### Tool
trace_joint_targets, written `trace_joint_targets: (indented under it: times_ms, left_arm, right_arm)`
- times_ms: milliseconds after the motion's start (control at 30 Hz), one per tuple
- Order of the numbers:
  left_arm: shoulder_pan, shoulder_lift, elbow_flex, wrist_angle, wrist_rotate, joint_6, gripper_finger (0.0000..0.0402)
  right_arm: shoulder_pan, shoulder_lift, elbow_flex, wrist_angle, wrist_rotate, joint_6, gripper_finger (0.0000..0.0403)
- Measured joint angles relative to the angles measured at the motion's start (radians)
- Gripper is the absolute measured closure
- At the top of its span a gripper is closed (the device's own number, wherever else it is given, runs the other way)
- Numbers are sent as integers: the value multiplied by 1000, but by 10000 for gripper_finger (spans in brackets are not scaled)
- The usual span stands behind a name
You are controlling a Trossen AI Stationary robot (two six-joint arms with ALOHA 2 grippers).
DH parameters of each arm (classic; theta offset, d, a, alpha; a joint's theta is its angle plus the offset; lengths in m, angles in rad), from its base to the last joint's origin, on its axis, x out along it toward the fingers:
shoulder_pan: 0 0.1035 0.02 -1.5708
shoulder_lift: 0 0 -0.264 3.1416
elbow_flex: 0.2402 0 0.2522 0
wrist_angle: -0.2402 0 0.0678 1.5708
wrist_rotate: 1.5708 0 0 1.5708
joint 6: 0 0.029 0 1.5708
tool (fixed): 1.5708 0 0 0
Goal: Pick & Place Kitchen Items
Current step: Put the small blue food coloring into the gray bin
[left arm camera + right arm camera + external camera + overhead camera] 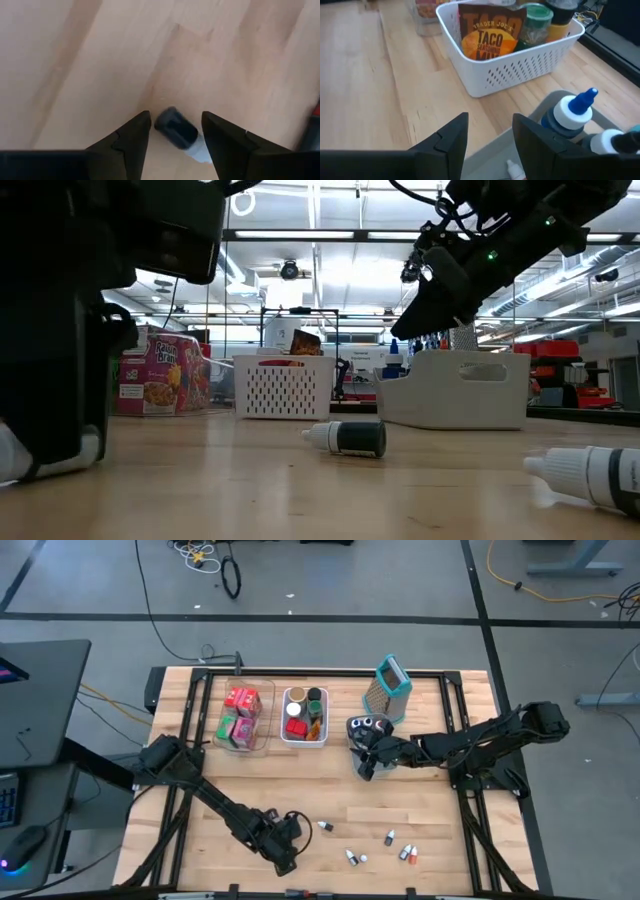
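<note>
A small dark bottle with a white end (176, 131) lies on its side on the wooden table near the front edge. My left gripper (175, 116) (290, 838) points steeply down over it, open, one finger on either side. My right gripper (490, 119) (363, 764) hangs open with nothing between its fingers, above the near rim of the grey bin (366, 730). The bin holds blue-capped bottles (572, 112). More small bottles lie loose on the table: one dark (348, 438) (325, 827), the others (352, 857) (390, 837) (408, 854) nearer the front right. My left gripper straddles the dark bottle from above, its fingers lying across the bottle. The bottle's white end (200, 150) runs in beside one finger (225, 145). Whether that finger touches it I cannot tell. The bottle lies flat on the table.
At the back stand a clear bin (243, 718) of red and pink packets and a white perforated basket (304, 716) with a taco seasoning packet and jars. A metal grater with a teal top (392, 686) is there too. Bare wood lies between the bins and the loose bottles.
</note>
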Motion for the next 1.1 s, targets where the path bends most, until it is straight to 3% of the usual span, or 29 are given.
trace_joint_targets:
  times_ms: [433, 567, 700, 900, 1100]
  left_arm:
    - [10, -2, -2, -97, -8, 39, 325]
    - [26, -26, -6, -109, -2, 49, 342]
    - [48, -62, -8, -129, -6, 94, 334]
    - [48, -111, -6, -152, -40, 304, 280]
    - [30, -122, -5, -115, 36, 259, 225]
  right_arm:
    - [0, 0, 0, 3, -2, 32, 239]
    - [0, 0, 0, 5, -1, 27, 239]
    - [0, 0, 0, 6, -2, 25, 239]
    - [0, 0, 0, 6, -3, 25, 239]
    - [0, 0, 0, 5, -3, 25, 239]
